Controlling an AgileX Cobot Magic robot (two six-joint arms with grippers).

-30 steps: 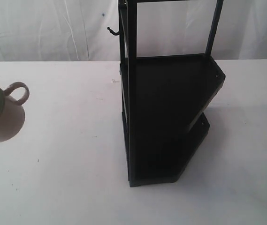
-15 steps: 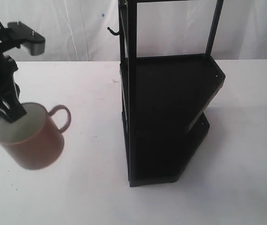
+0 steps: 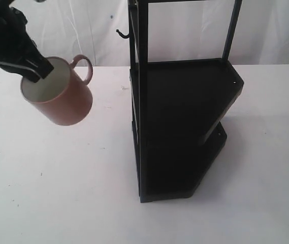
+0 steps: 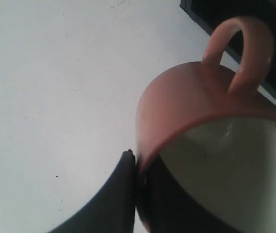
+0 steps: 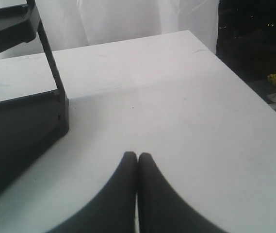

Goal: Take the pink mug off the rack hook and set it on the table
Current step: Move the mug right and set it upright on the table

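The left pincer [image 3: 35, 71] grips the rim of the pink mug [image 3: 65, 104], with one finger inside the cream interior and the other outside. The mug hangs tilted above the tabletop [image 3: 58, 193], to the left of the rack [image 3: 185, 127] and well apart from the rack hook [image 3: 120, 33]. Its handle is turned toward the rack. The right pincer [image 5: 137, 158] is closed with its fingertips touching, well above the tabletop away from the rack's base.

The pink mug [image 3: 63, 104] looks like smooth clay with a soft shine. The rack [image 3: 180, 101] is dull black metal. The table [image 3: 58, 193] is smooth, matt white, lightly speckled.
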